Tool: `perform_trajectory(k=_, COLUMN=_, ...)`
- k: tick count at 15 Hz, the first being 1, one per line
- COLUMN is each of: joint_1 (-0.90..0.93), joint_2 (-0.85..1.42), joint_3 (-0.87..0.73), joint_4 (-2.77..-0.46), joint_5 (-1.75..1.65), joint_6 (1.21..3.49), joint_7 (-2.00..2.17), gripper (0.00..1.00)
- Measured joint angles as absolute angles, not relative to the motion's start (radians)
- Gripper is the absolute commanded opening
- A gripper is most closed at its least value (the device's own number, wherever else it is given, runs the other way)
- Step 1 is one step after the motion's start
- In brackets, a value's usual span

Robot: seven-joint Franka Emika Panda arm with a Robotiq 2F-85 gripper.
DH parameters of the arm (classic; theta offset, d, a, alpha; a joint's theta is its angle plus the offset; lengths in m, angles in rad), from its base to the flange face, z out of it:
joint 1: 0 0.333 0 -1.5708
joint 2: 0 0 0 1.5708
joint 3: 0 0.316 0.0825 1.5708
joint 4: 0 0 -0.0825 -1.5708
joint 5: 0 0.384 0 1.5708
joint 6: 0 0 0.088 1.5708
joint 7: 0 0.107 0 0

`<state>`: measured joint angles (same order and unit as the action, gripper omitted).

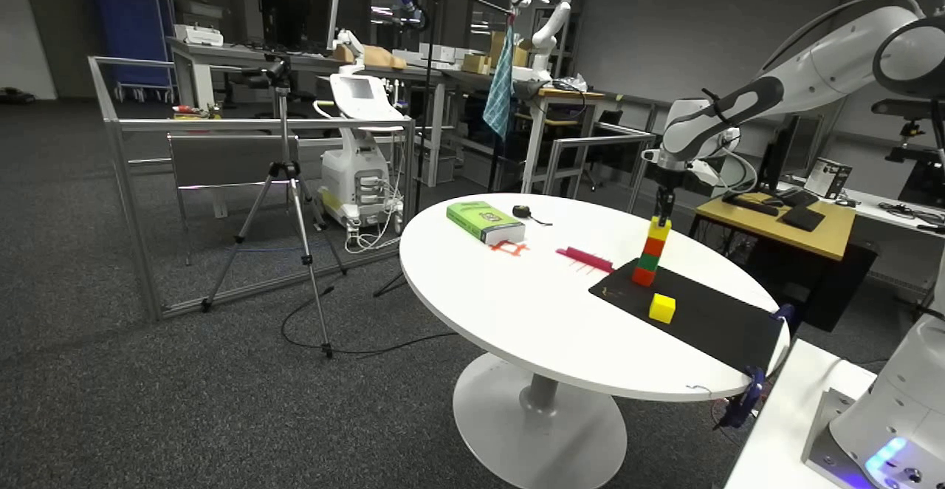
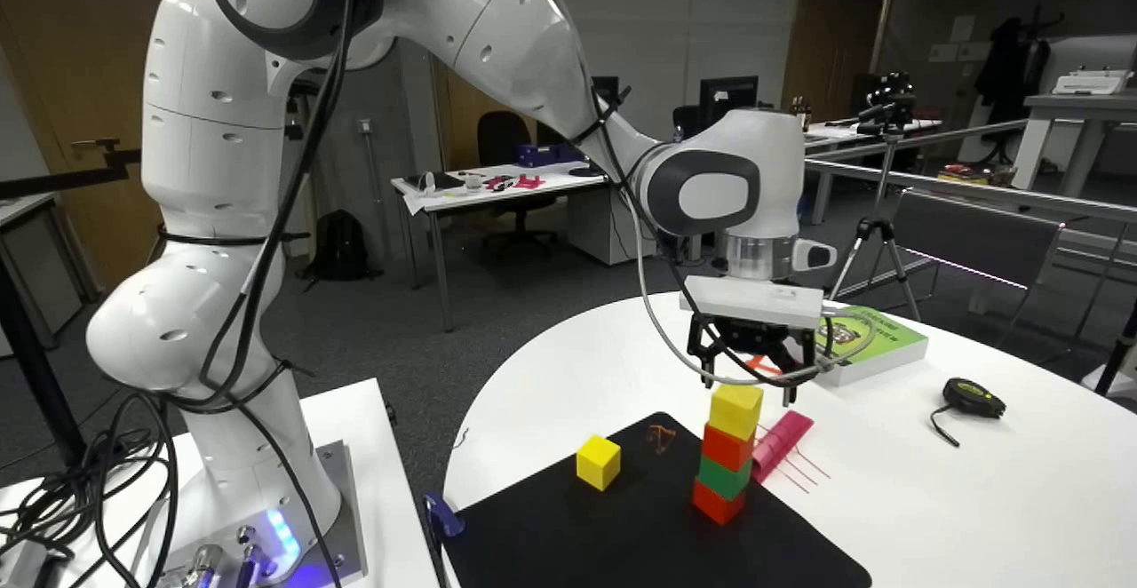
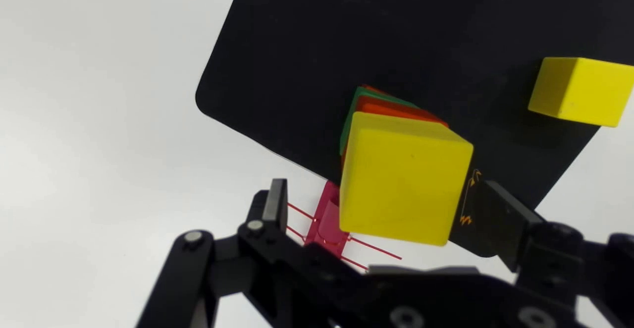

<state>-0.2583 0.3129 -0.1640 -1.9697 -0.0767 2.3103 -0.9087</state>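
Hovering wide and empty at top yellow block (image 3: pixel 406 179), end effector (image 2: pixel 748 393) seems at a place-or-pick step, tower (image 2: pixel 727 455) near mat (image 2: pixel 568 539) edge facing bench (image 1: pixel 487 289) centre, next move likely needs straight vertical travel.

Top block (image 3: pixel 403 184) is yellow, strip (image 2: pixel 783 443) perhaps crimson.

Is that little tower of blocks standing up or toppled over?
Standing: in both exterior views the block tower rises four cubes high from the black mat.

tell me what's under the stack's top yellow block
A red block, a green block, then another red block on the black mat. The mat directly beneath is covered.
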Motion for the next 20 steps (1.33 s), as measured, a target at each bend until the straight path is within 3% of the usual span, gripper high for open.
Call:
perform_trajectory(k=2, joint_1=-0.261, joint_2=0.318, joint_3=-0.164, joint_4=-1.972, joint_5=-0.077, joint_6=2.322, joint_7=-0.912, gripper=1.00)
perform_trajectory(k=3, joint_1=-0.262, joint_2=0.320, joint_3=-0.164, joint_4=-1.972, joint_5=-0.077, joint_6=2.325, joint_7=-0.912, gripper=0.95)
perform_trajectory(k=4, joint_1=-0.262, joint_2=0.322, joint_3=-0.164, joint_4=-1.972, joint_5=-0.077, joint_6=2.326, joint_7=-0.912, gripper=0.79)
perform_trajectory(k=11, joint_1=-0.260, joint_2=0.325, joint_3=-0.164, joint_4=-1.978, joint_5=-0.077, joint_6=2.326, joint_7=-0.905, gripper=0.31)
perform_trajectory(k=20, joint_1=-0.251, joint_2=0.179, joint_3=-0.164, joint_4=-2.166, joint_5=-0.090, joint_6=2.342, joint_7=-0.819, gripper=0.31)
